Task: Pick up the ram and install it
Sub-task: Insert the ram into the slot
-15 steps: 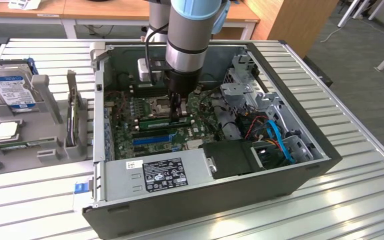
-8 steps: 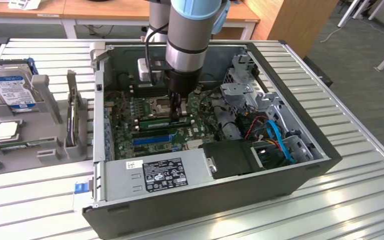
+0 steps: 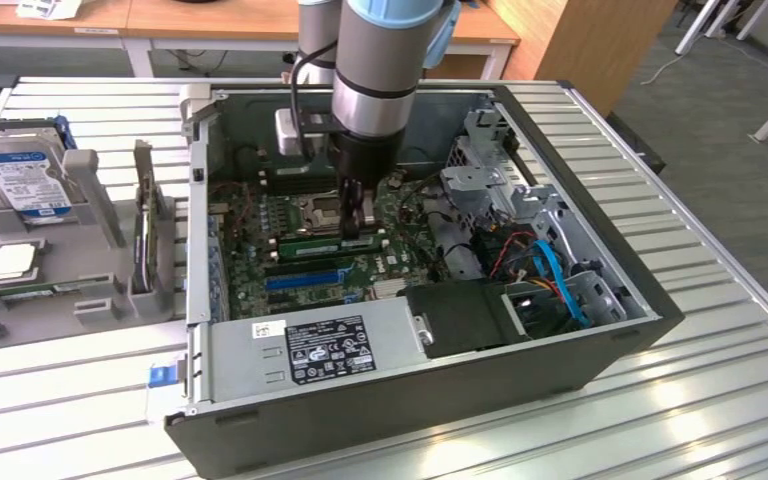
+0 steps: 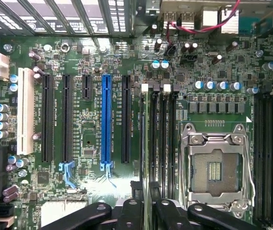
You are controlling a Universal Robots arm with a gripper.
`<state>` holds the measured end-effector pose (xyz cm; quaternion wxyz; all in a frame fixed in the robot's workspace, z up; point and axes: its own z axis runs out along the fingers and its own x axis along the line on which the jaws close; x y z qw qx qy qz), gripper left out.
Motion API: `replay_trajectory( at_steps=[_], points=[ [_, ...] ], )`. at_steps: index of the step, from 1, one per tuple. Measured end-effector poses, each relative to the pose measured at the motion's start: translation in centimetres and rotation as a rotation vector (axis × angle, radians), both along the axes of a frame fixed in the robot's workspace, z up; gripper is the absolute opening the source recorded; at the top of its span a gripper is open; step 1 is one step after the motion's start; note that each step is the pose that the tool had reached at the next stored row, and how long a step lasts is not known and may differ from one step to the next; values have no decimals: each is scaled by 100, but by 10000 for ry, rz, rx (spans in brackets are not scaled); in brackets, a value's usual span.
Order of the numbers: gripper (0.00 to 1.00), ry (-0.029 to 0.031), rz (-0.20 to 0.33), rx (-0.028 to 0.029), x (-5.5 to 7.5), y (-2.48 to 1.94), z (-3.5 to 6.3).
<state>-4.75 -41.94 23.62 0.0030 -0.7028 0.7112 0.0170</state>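
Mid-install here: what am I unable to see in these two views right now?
- Exterior view: the gripper covers part of the ram, so it is unclear whether the ram is fully seated.
- Wrist view: the gripper hides the near ends of the memory slots.
- Exterior view: the print on the hard drive label is too small to read.

Exterior view: high, angled down, wide. Wrist view: close, straight down. Shared: motherboard (image 3: 244, 265) (image 4: 91, 129).
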Motion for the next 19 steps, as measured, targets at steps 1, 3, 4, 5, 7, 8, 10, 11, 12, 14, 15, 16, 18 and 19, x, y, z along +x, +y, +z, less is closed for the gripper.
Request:
replay_trajectory(
  at_steps=[1, 3, 4, 5, 7, 8, 10, 11, 12, 14, 15, 16, 18, 19],
  points=[
    [19, 0, 0, 0, 0, 0, 16],
    [19, 0, 0, 1, 0, 0, 55],
    [19, 0, 0, 1, 0, 0, 77],
    [19, 0, 0, 1, 0, 0, 98],
    [19, 0, 0, 2, 0, 0, 144],
    [19, 0, 0, 2, 0, 0, 167],
    [19, 0, 0, 3, 0, 0, 218],
    [19, 0, 0, 3, 0, 0, 244],
    [19, 0, 0, 3, 0, 0, 270],
    [19, -1, 0, 5, 0, 0, 320],
    [19, 0, 0, 5, 0, 0, 347],
    [19, 0, 0, 5, 0, 0, 374],
    [19, -1, 0, 7, 0, 0, 424],
    [19, -1, 0, 7, 0, 0, 447]
  ],
)
